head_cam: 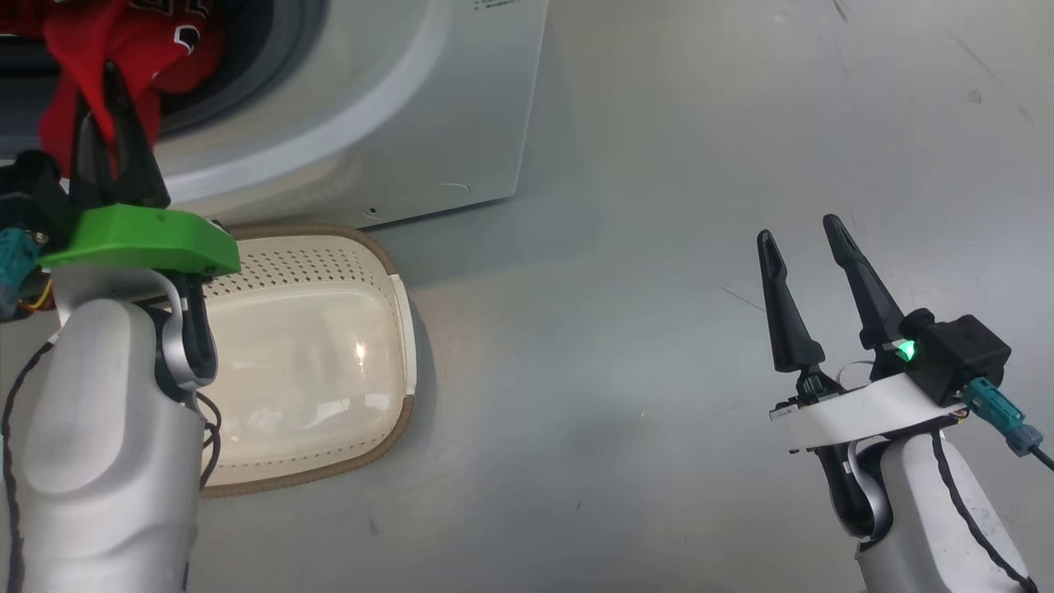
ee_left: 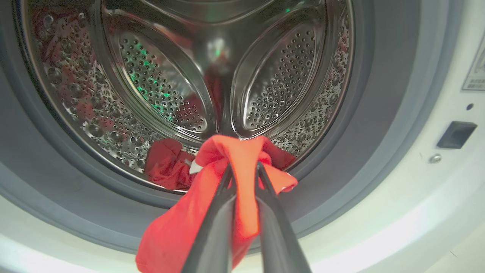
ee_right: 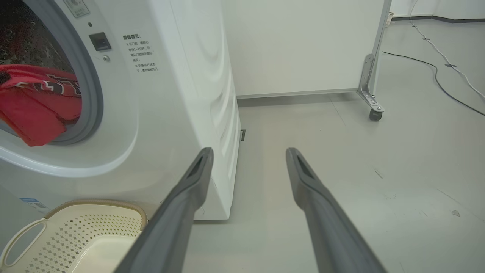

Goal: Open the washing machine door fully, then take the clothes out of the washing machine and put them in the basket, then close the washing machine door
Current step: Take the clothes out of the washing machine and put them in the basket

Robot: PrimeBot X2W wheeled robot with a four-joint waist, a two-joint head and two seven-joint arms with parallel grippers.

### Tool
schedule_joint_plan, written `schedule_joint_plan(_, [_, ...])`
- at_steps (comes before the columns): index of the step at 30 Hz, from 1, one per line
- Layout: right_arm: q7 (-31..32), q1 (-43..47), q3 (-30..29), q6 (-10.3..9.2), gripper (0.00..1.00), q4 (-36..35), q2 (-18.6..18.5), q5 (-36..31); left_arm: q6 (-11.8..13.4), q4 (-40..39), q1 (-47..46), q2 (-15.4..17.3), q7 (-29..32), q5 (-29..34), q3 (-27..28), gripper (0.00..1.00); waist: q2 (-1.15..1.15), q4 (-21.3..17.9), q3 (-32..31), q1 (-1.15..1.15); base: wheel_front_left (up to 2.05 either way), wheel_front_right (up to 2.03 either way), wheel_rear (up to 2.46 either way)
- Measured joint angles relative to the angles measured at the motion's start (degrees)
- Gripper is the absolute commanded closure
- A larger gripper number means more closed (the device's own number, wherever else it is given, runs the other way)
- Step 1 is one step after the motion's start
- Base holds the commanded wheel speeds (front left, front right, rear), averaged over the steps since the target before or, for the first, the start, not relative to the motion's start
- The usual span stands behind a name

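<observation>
Upper left, the left pincer [head_cam: 97, 86] pinches red clothes [head_cam: 90, 33] at the washing machine [head_cam: 428, 123] opening; basket [head_cam: 395, 329] just below; right pincer [head_cam: 797, 228] spread, lower right.

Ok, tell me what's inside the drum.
Red clothes lie at the drum's front lip, one fold pinched by the left gripper and hanging out. Anything beneath them is covered.

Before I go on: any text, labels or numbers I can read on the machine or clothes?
"温馨提示", probably: heading of the notice on the washing machine; lines below too small.
White lettering on the clothes: folded, unreadable.
Blue sticker: blurred.
Label beside the opening: blurred.
</observation>
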Motion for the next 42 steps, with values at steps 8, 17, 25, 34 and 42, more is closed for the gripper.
schedule_joint_plan(8, [0.0,2.4,-0.5,0.00,0.00,0.0,-0.4,-1.2,0.0,-6.5,4.8,-0.8,0.0,2.1,0.3,1.00,0.00,2.4,-4.4,0.00,0.00,0.00,0.00])
schedule_joint_plan(17, [0.0,5.3,-0.8,0.00,0.00,0.2,-0.4,-1.9,0.0,-13.8,8.6,-1.0,0.0,4.5,0.3,1.00,0.00,5.1,-9.1,0.00,0.00,0.00,0.00])
schedule_joint_plan(25, [0.0,6.9,-0.4,0.00,0.00,0.2,-0.3,-2.1,0.0,-19.2,12.3,-1.3,0.0,5.3,0.3,1.00,0.00,6.3,-12.4,0.00,0.00,0.00,0.00])
schedule_joint_plan(34, [0.0,8.1,-1.2,0.00,0.00,-0.8,-0.2,-2.3,0.0,-22.5,18.3,-3.0,0.0,4.4,-0.4,1.00,0.00,7.1,-13.2,0.00,0.00,0.00,0.00])
schedule_joint_plan(42, [0.0,8.5,-0.3,0.00,0.00,-1.7,-0.2,-2.6,0.1,-21.6,23.4,-3.3,0.0,2.5,-1.7,1.00,0.00,7.6,-11.9,0.00,0.00,0.00,0.00])
